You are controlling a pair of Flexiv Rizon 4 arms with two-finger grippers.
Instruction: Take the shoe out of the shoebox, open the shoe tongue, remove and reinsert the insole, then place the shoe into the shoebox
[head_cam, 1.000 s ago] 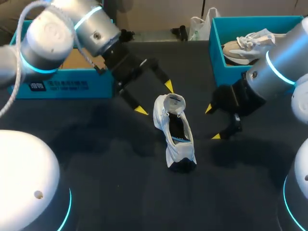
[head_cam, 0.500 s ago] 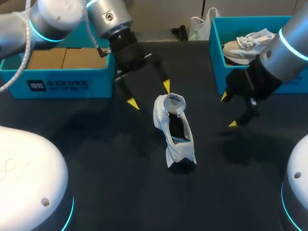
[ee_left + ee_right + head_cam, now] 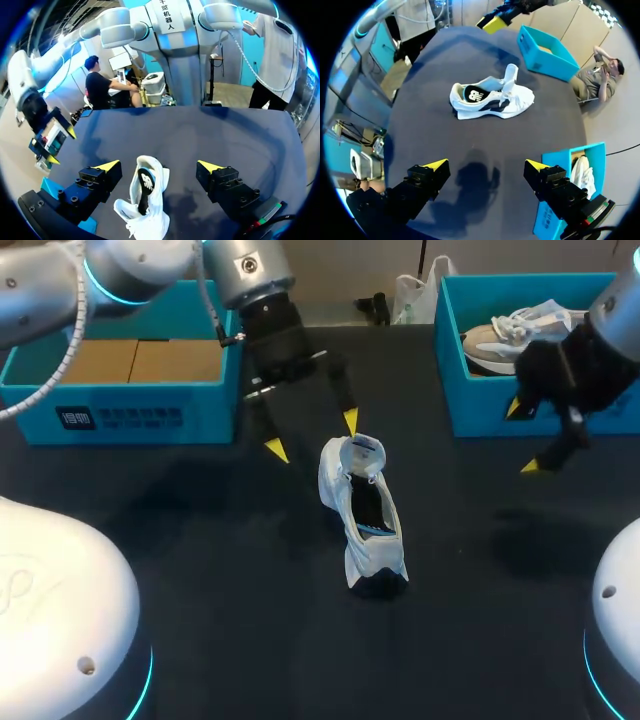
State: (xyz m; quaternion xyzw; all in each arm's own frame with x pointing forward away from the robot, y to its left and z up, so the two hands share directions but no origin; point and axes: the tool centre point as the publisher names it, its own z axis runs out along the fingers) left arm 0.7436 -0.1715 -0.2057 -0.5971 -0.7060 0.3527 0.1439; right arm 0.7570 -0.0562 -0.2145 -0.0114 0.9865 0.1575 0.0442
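A white shoe [image 3: 362, 515] with dark trim lies on the black table, tongue end toward the back. In the left wrist view the shoe [image 3: 145, 200] sits just under and between my left gripper's [image 3: 159, 166] wide-apart fingers, untouched. From the head view, my left gripper [image 3: 313, 436] hovers open just behind the shoe's tongue. My right gripper [image 3: 522, 438] stands open at the right, in front of the blue shoebox [image 3: 445, 360], well clear of the shoe. Through the right wrist camera the shoe [image 3: 490, 97] lies far ahead of the open right gripper [image 3: 486, 164].
The right shoebox holds a second pale shoe [image 3: 510, 340]. Another blue box [image 3: 120, 415] with a cardboard floor stands at the back left. A white plastic bag [image 3: 415, 295] lies at the back edge.
My right gripper has drawn away from the shoe, rightward and back toward the shoebox. My left arm has shifted slightly back. The shoe has not moved.
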